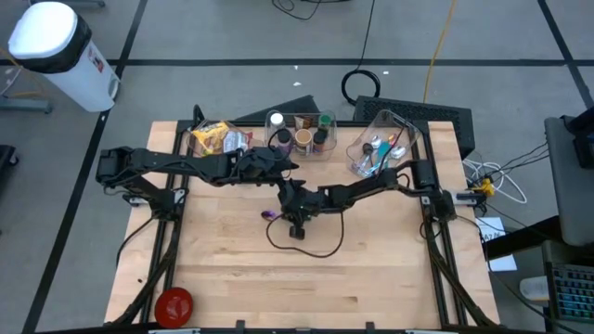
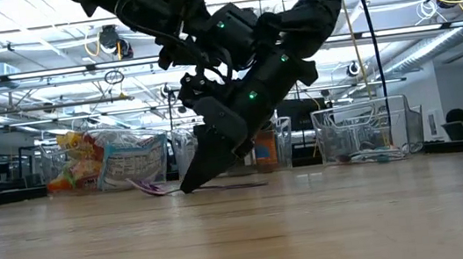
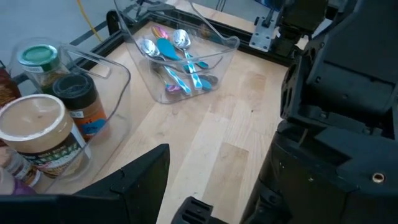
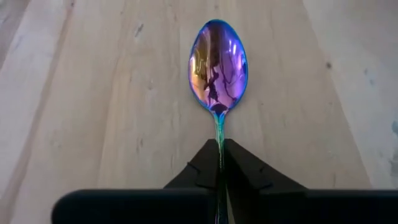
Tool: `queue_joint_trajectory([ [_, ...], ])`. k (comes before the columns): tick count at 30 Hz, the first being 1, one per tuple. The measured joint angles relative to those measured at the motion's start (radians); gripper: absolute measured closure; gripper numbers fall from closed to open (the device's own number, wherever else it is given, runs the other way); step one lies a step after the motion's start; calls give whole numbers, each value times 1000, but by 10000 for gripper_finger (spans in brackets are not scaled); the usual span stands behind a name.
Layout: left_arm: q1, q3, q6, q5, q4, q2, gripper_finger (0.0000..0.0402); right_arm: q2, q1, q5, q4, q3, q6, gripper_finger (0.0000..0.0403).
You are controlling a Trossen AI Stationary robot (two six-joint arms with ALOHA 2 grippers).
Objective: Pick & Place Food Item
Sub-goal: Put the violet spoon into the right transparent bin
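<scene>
An iridescent purple spoon (image 4: 217,65) lies on the wooden table (image 1: 371,269) near its middle, bowl toward the table's left. My right gripper (image 4: 221,165) is down at the table and shut on the spoon's handle; the low view shows its tip (image 2: 192,185) at the board. My left gripper (image 1: 286,167) hangs open above the table's far middle, with nothing between its fingers. Snack bags (image 1: 215,139) lie in a clear bin at the far left. Jars (image 1: 302,134) stand in another clear bin beside them. My right gripper pinches the spoon's thin handle (image 4: 219,134) between its two fingertips, just behind the bowl. The fingers slant down from the table's right side and lie along the spoon. The spoon rests flat on the table, and its handle (image 2: 243,184) runs back under the gripper.
A clear bin of spoons (image 1: 380,148) stands at the far right. A black cable (image 1: 306,243) loops over the table just near of my right gripper. A red round thing (image 1: 174,304) sits at the near left corner. The near half of the table is bare wood.
</scene>
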Motion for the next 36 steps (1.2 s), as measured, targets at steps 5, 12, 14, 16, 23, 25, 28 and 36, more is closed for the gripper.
queue_joint_trajectory([
  [5, 0, 0, -1, 0, 4, 0, 117, -34, -1, -42, -74, -2, -47, 397],
  [12, -1, 0, 1, 10, -3, 0, 117, -171, 16, -64, -270, -10, -51, 400],
  [14, -1, 0, 3, 10, -3, 0, 117, -220, 29, -59, -291, -13, -51, 401],
  [16, -1, 0, 3, 10, -3, 0, 117, -270, 45, -52, -308, -34, -51, 401],
  [23, -1, 0, 3, 7, -1, 0, 117, -497, 107, -25, -354, -152, -36, 402],
  [25, -1, 0, 2, 7, -1, 0, 117, -576, 124, 12, -349, -201, -18, 402],
  [28, -1, 0, 2, 6, -1, 0, 117, -694, 141, 75, -348, -267, 2, 402],
  [36, -1, 0, 2, 5, 0, 0, 117, -1034, 159, 272, -302, -431, 55, 402],
])
